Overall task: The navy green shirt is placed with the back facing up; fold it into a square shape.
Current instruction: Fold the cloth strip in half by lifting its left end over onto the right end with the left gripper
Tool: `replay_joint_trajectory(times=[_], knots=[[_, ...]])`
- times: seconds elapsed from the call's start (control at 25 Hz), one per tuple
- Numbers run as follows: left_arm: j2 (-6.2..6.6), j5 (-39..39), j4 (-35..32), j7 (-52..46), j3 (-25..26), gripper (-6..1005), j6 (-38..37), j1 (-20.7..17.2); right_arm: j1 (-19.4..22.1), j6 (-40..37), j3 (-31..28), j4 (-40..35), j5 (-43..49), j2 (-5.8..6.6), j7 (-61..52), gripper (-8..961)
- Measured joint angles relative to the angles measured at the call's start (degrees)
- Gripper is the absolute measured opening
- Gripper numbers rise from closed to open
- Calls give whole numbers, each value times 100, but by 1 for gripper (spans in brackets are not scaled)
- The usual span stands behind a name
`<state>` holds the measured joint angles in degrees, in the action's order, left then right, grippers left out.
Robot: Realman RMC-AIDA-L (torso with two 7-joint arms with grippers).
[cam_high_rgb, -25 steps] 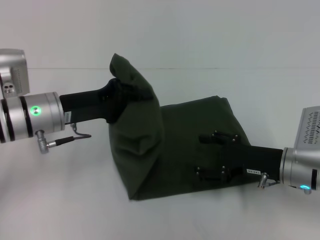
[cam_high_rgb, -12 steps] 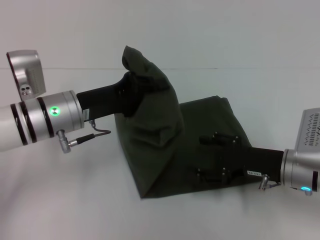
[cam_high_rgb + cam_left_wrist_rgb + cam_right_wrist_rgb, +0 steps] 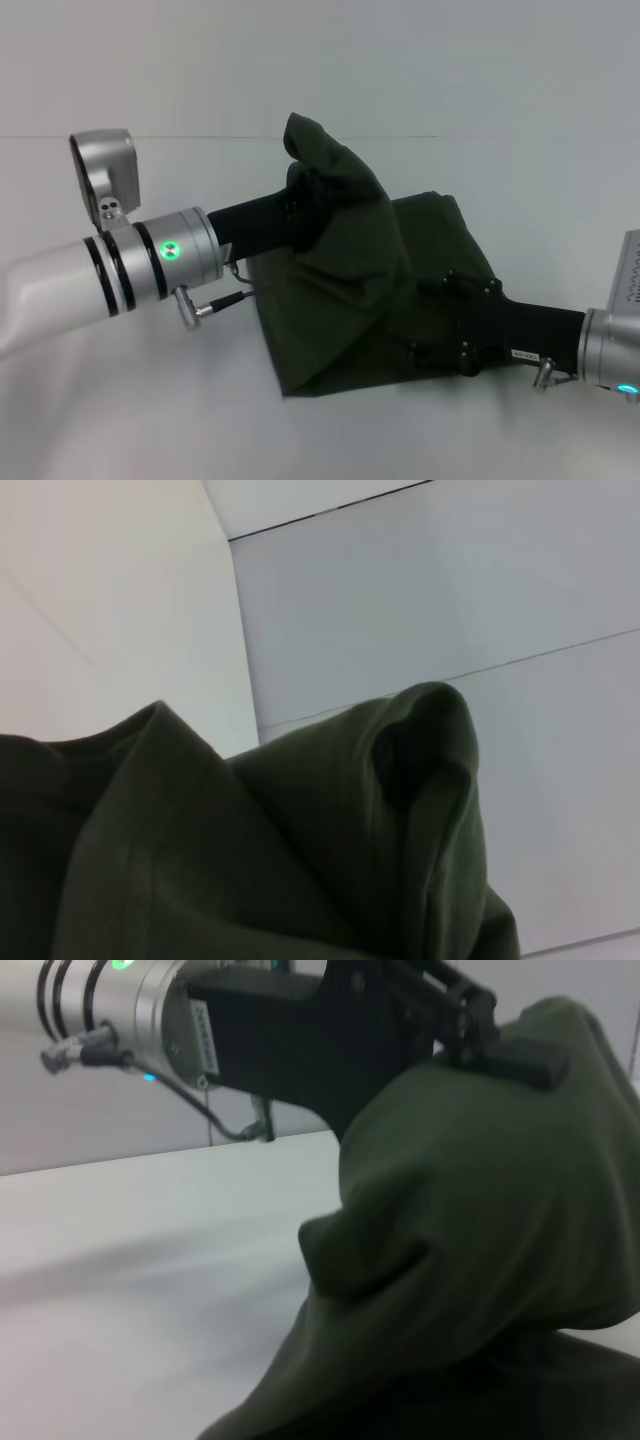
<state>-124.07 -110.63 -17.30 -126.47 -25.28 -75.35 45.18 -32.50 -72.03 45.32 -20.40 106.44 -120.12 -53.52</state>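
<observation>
The navy green shirt (image 3: 345, 335) lies partly folded on the white table, plain side up. My left gripper (image 3: 303, 196) is shut on a raised fold of it and holds that fold above the shirt's middle, so the cloth drapes down over the gripper. The left wrist view shows this hanging cloth (image 3: 250, 850) in its lower part. In the right wrist view the left gripper (image 3: 468, 1032) pinches the top of the draped shirt (image 3: 480, 1210). My right gripper (image 3: 416, 318) hovers low over the shirt's near right part, open, with its fingers spread above the cloth.
The bare white table (image 3: 120, 410) surrounds the shirt on every side. A pale wall rises behind the table's far edge (image 3: 500, 137). The left arm's silver wrist (image 3: 165, 255) and its cable hang over the table left of the shirt.
The left arm has moved right, carrying the raised fold over the shirt's middle. The shirt's left edge has followed it. The right gripper has shifted slightly right and nearer.
</observation>
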Motion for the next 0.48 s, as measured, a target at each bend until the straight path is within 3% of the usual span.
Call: replay_joint_trajectory(times=[0.48], knots=[[-44,305,678,762,16,214,292,210,312,-11,-73,-239,-3,25,0,904]])
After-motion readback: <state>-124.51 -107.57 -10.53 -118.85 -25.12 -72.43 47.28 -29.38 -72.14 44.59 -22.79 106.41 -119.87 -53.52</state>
